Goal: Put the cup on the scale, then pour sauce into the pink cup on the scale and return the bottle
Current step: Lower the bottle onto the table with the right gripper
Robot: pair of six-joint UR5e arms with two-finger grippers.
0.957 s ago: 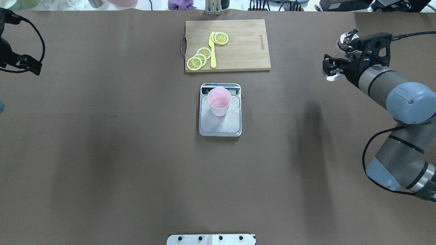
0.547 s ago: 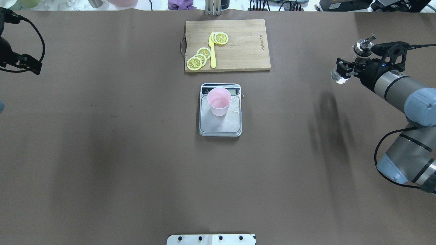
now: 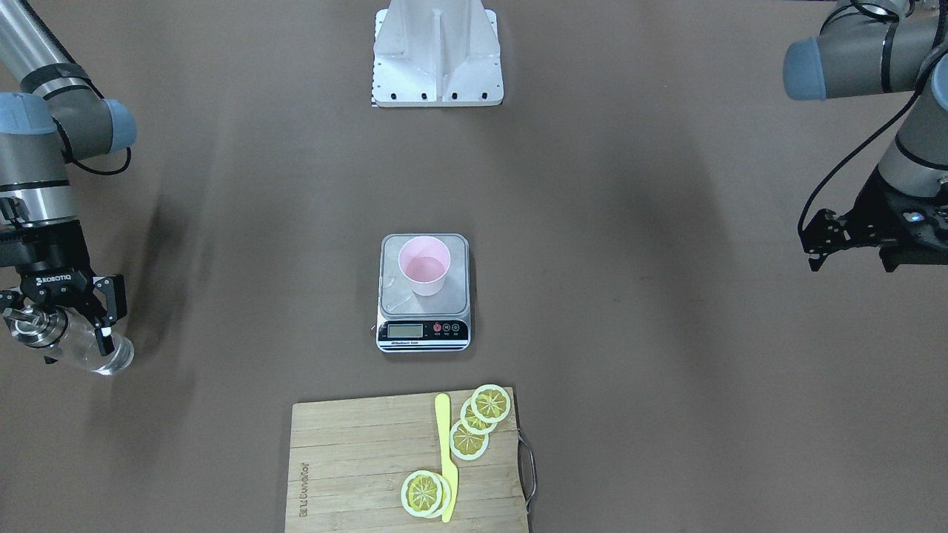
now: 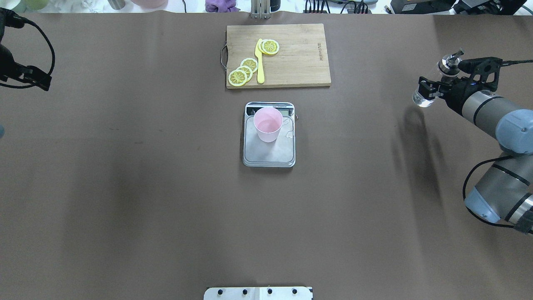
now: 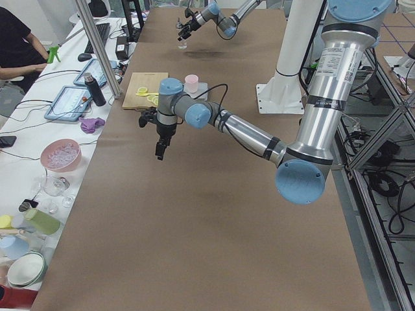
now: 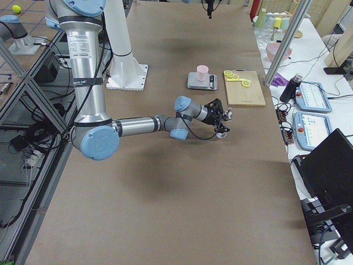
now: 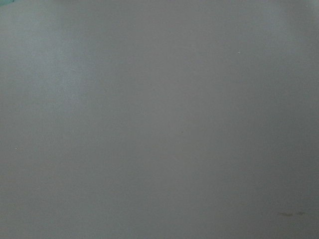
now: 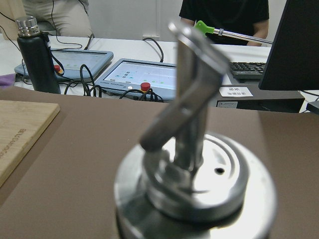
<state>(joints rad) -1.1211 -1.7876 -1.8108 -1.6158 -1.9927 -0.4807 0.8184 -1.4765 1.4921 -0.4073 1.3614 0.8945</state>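
The pale pink cup (image 4: pixel 267 123) stands upright on the back half of the steel scale (image 4: pixel 269 155), also in the front-facing view, cup (image 3: pixel 424 272), scale (image 3: pixel 457 297). My right gripper (image 4: pixel 433 86) is shut on the clear glass bottle (image 4: pixel 420 98), tilted and low over the table near its right end, far from the scale. In the front-facing view the gripper (image 3: pixel 63 322) holds the bottle (image 3: pixel 104 357). The metal pourer cap (image 8: pixel 194 174) fills the right wrist view. The sauce is too clear to make out. My left gripper (image 3: pixel 850 255) is open and empty at the far left.
A wooden cutting board (image 4: pixel 300 58) with lemon slices (image 4: pixel 243 71) and a yellow knife (image 4: pixel 260 66) lies behind the scale. The robot's base plate (image 4: pixel 258 293) is at the near edge. Tablets (image 8: pixel 144 74) and a dark flask (image 8: pixel 35 55) sit past the table's far edge.
My right gripper has carried the bottle further right, away from the scale, and lower, and the bottle has come more upright. The cup, scale and left arm have not moved.
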